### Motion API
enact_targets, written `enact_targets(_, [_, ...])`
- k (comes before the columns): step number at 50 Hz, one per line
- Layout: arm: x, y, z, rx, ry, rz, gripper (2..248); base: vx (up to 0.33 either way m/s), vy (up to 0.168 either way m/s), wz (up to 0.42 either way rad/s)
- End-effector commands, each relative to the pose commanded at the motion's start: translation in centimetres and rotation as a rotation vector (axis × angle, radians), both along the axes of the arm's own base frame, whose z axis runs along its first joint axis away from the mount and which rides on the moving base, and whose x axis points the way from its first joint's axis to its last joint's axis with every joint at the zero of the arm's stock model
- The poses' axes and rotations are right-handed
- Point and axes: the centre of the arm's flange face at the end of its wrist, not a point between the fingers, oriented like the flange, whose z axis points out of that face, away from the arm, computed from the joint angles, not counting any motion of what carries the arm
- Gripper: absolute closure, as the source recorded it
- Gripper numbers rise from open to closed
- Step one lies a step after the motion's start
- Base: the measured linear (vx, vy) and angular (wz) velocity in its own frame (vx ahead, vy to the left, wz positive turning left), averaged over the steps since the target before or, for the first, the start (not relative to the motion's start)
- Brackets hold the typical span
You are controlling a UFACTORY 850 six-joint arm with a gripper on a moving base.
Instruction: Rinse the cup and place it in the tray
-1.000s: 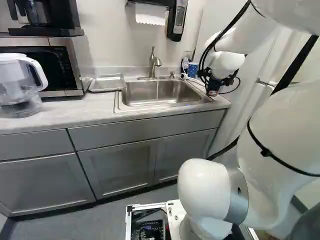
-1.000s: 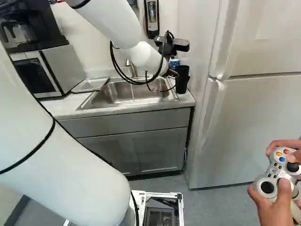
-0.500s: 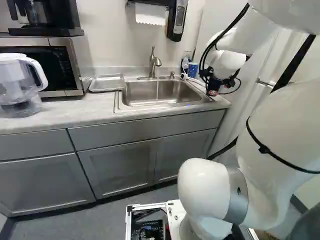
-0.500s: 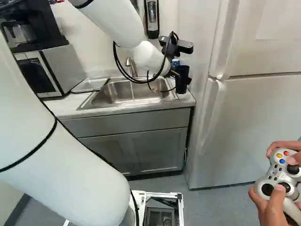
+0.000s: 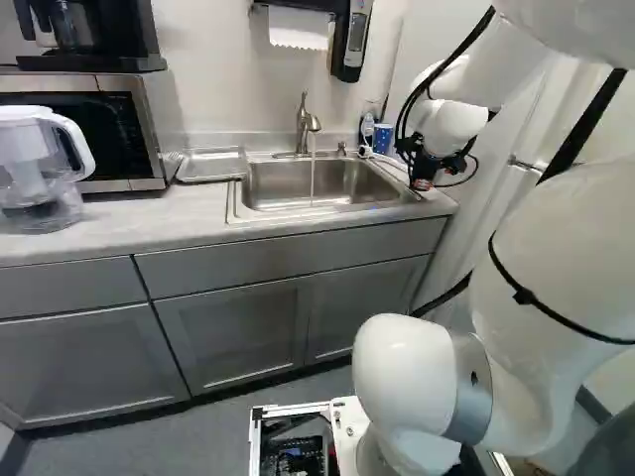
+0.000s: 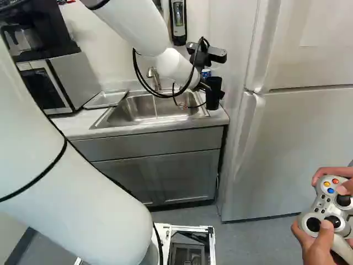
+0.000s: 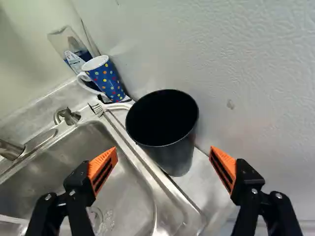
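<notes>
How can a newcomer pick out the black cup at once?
Find the sink, then its edge nearest the refrigerator. Beside this edge stands the black cup. Unlike the dotted blue mug near it, it is plain and shows no handle.

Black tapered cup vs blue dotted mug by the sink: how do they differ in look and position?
- Colour: the plain black tapered cup is dark inside and out; the blue mug with multicoloured dots has a white rim.
- Handle: the mug has a white one; none shows on the cup.
- Position: the cup stands between the open jaws, untouched; the mug is farther ahead, beyond it.

Shared: both stand upright, mouths up.
</notes>
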Motion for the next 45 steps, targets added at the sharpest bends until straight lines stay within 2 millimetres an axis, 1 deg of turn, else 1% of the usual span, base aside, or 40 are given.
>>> enact_targets(20, [0.0,0.0,0.0,0.0,0.0,0.0,3,0.0,0.0,0.0])
enact_targets(21, [0.0,0.6,-0.1,0.025,-0.006,-0.004,3,0.0,0.0,0.0])
enact_targets(38, [-0.3,2.8,-0.3,0.111,-0.025,-0.018,3,0.0,0.0,0.0])
enact_targets(45, [-0.3,3.1,-0.4,0.149,-0.032,-0.038,3,0.0,0.0,0.0])
